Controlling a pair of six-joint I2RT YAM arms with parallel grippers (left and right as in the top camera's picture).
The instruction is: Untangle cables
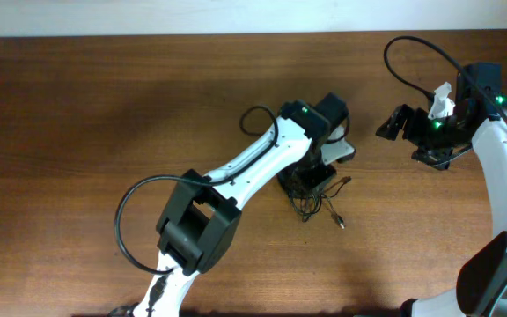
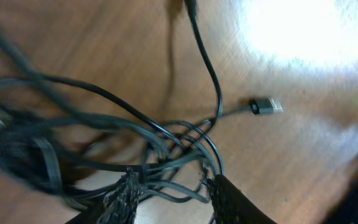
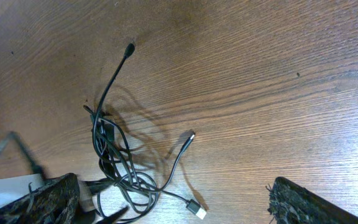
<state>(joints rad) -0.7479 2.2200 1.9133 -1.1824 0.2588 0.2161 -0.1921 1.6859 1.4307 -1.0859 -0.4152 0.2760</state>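
Note:
The cables [image 1: 311, 189] are thin black cords bunched in a small knot at the table's middle, with a loose end and plug [image 1: 340, 222] trailing to the front right. My left gripper [image 1: 317, 176] hangs right over the knot. In the left wrist view its fingers [image 2: 176, 199] are apart with several strands of the cables [image 2: 166, 134] lying between them, and a silvery plug [image 2: 266, 106] rests on the wood beyond. My right gripper [image 1: 385, 129] is open and empty, off to the right of the knot. In the right wrist view its fingers [image 3: 176, 205] are spread wide and the cables [image 3: 114, 155] lie below.
The table [image 1: 77, 114] is dark brown wood. A white wall edge [image 1: 192, 18] runs along the back. The right arm's own thick black cable [image 1: 421, 53] loops above the back right. In the right wrist view a silvery USB plug [image 3: 196, 210] lies to the knot's lower right.

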